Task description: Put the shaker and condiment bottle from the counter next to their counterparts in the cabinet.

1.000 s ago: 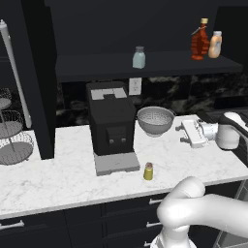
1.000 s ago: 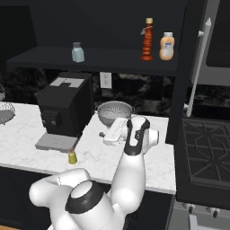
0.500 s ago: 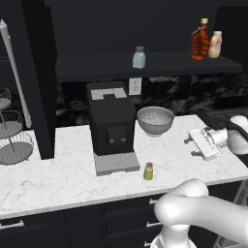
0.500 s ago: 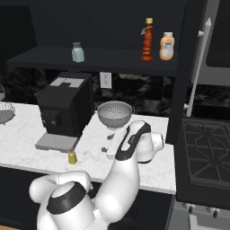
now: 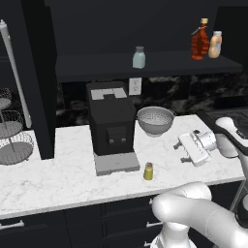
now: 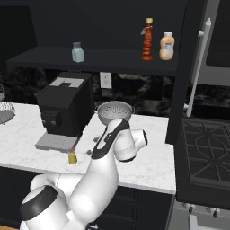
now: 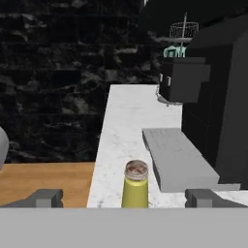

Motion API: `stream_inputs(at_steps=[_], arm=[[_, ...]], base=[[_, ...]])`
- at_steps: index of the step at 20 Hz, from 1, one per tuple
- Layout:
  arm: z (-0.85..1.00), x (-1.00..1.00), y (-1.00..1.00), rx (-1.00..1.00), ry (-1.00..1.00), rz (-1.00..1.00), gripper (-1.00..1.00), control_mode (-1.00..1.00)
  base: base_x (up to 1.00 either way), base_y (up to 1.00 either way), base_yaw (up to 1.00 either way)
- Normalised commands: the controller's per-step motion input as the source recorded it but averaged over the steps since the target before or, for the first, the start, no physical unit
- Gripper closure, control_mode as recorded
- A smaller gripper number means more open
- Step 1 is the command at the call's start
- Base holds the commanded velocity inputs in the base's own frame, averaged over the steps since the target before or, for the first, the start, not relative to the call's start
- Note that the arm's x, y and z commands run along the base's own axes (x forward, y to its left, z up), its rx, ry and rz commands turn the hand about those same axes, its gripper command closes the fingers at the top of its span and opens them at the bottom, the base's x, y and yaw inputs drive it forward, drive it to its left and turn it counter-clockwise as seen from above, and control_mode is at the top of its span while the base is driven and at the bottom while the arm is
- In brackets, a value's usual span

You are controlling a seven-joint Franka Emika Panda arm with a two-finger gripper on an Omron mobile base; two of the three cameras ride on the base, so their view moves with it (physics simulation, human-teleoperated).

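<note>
The small yellow shaker point(image 5: 148, 171) point(image 6: 72, 157) stands on the white marble counter point(image 5: 58, 179), just in front of the coffee machine's tray. My gripper point(image 5: 180, 152) point(image 6: 92, 146) hangs low over the counter to the shaker's right, open and holding nothing, fingers pointing toward it. In the hand view the shaker point(image 7: 135, 186) stands centred between the two spread fingertips point(image 7: 46, 197). The dark red condiment bottle point(image 5: 199, 41) point(image 6: 147, 40) stands on the black cabinet shelf point(image 5: 97, 65) beside the orange squeeze bottle point(image 5: 215, 44) point(image 6: 166, 46). The blue-green glass shaker point(image 5: 139, 57) point(image 6: 77, 52) stands further left on the shelf.
A black coffee machine point(image 5: 112, 121) point(image 7: 213, 111) stands close to the left of the shaker. A metal colander bowl point(image 5: 155, 119) sits behind the gripper. Wire baskets point(image 5: 12, 140) stand at the counter's left end, and a stove point(image 6: 206, 143) lies to the right.
The hand has swung down and turned from the right end of the counter toward the shaker, fingers now pointing at it. The shaker and the shelf bottles have not moved.
</note>
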Motion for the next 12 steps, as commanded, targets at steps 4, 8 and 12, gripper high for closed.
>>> stream_inputs(at_steps=[4, 8, 12], arm=[[0.0, -0.02, 0.0, -0.03, 0.0, 0.01, -1.0, -1.0], [-0.34, -0.06, 0.05, 0.0, 0.0, 0.01, -1.0, -1.0], [-0.54, -0.01, 0.04, 0.0, 0.0, 0.04, -1.0, -1.0]], base=[[0.0, 0.0, 0.0], [0.0, 0.0, 0.0], [0.0, 0.0, 0.0]])
